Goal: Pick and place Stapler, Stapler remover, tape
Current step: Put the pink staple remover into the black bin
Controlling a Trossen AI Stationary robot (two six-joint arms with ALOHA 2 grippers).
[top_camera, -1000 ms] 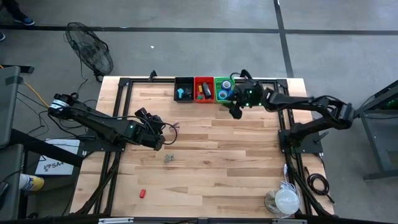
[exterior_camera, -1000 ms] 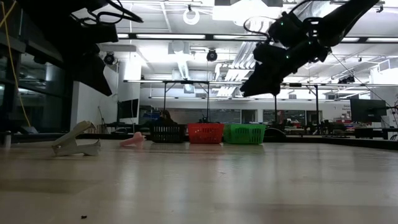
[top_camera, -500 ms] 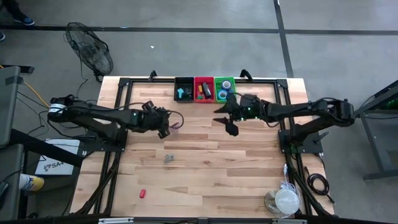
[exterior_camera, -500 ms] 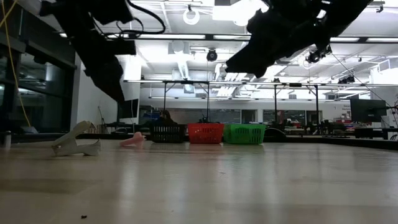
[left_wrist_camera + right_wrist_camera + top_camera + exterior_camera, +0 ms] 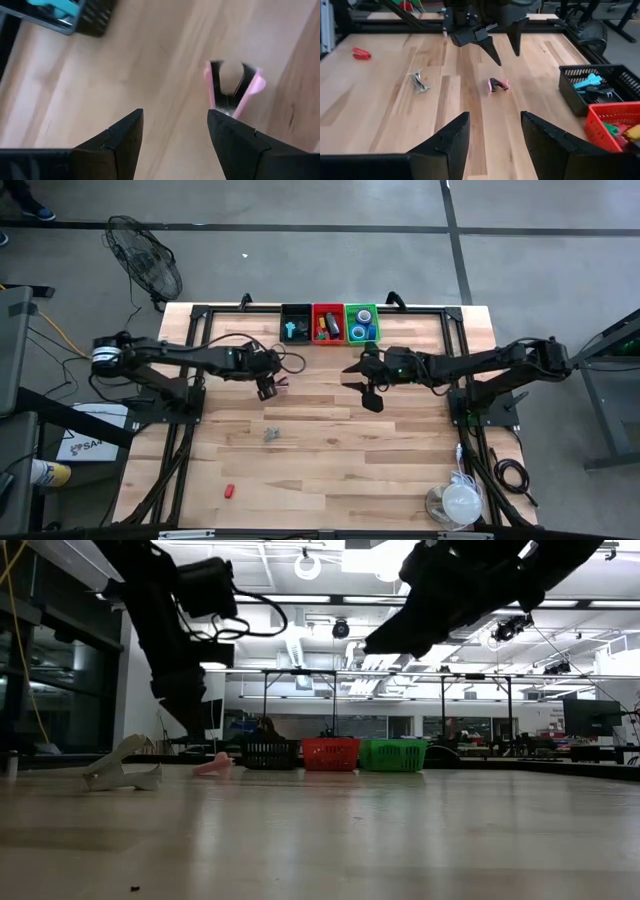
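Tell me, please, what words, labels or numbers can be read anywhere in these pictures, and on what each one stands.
"SA": only these letters show, on a white sheet on the floor left of the table; the rest is hidden.
Screens in the room behind, low view: too small to read.
Nothing else carries readable text.

Pink staple remover [image 5: 498, 84] on table [image 5: 380, 115]

I see the left arm reaching in toward table centre, left gripper [image 5: 266, 387] pointed down, fingers parted with nothing between them. Right arm stretches in from the right, right gripper [image 5: 365, 383] raised off the surface, fingers apart, empty.
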